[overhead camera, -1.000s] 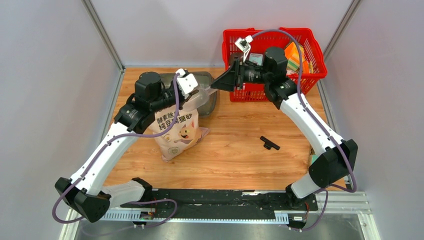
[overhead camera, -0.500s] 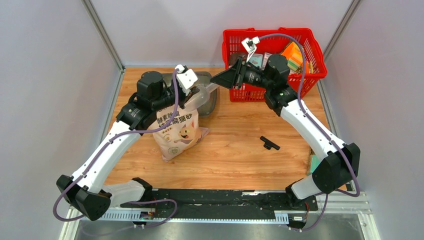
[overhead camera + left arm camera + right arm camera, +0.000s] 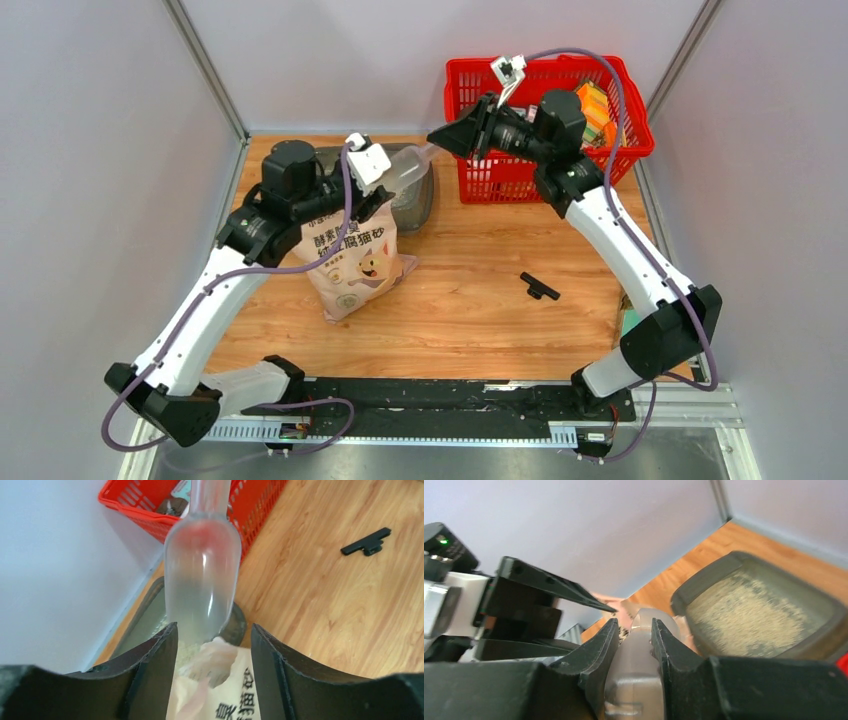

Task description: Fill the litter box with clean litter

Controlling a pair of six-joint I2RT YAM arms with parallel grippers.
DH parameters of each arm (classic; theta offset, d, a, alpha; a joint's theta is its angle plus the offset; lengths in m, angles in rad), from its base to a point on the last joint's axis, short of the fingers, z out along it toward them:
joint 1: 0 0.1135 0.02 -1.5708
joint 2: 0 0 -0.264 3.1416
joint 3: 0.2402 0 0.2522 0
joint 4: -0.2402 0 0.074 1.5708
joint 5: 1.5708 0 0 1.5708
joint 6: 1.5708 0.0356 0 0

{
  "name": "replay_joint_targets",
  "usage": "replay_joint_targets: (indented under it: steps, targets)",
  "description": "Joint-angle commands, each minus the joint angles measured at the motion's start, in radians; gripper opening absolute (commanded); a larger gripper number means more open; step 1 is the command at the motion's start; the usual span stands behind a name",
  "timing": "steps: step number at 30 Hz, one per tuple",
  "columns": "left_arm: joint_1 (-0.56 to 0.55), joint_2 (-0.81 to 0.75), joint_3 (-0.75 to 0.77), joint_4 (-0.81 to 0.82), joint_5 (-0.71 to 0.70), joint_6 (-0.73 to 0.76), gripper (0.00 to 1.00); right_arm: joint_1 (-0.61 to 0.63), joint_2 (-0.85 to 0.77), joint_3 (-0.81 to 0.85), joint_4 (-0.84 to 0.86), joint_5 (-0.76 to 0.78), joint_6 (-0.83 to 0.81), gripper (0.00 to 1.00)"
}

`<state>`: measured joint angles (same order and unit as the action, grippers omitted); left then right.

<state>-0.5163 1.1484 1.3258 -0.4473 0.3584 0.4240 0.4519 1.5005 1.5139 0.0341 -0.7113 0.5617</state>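
Tabletop (image 3: pixel 470 330) | left arm (image 3: pixel 215 290) bent, left fingers (image 3: pixel 150 680) open around bag (image 3: pixel 355 262) edge | right arm (image 3: pixel 620 240) reaching leftward, right fingers (image 3: pixel 594 662) clamping scoop (image 3: pixel 202 580)

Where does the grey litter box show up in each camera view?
Top external: litter box at back left, behind the bag.
Left wrist: litter box at lower centre, behind the scoop.
Right wrist: litter box on the right, with litter inside.
Shared landmark: the scoop, in all three views.

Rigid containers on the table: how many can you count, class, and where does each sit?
2. The litter box sits at the back left, behind the bag; the red basket sits at the back right. More could be hidden.
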Motion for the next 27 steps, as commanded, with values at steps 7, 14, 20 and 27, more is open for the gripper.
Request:
replay_joint_targets:
  steps: [7, 14, 20, 27]
  targets:
    - [0.139, -0.045, 0.172, -0.527, 0.008, 0.229, 0.69, -0.002, 0.147, 0.235, -0.204, -0.014, -0.276, 0.0]
    - [0.145, -0.073, 0.036, -0.418, -0.172, 0.233, 0.7, 0.043, 0.181, 0.246, -0.227, -0.031, -0.319, 0.0]
    - [0.17, -0.07, 0.035, -0.381, -0.225, 0.254, 0.7, 0.083, 0.191, 0.235, -0.224, -0.011, -0.342, 0.0]
    - [0.179, -0.07, 0.032, -0.378, -0.268, 0.279, 0.7, 0.093, 0.196, 0.291, -0.201, -0.013, -0.338, 0.0]
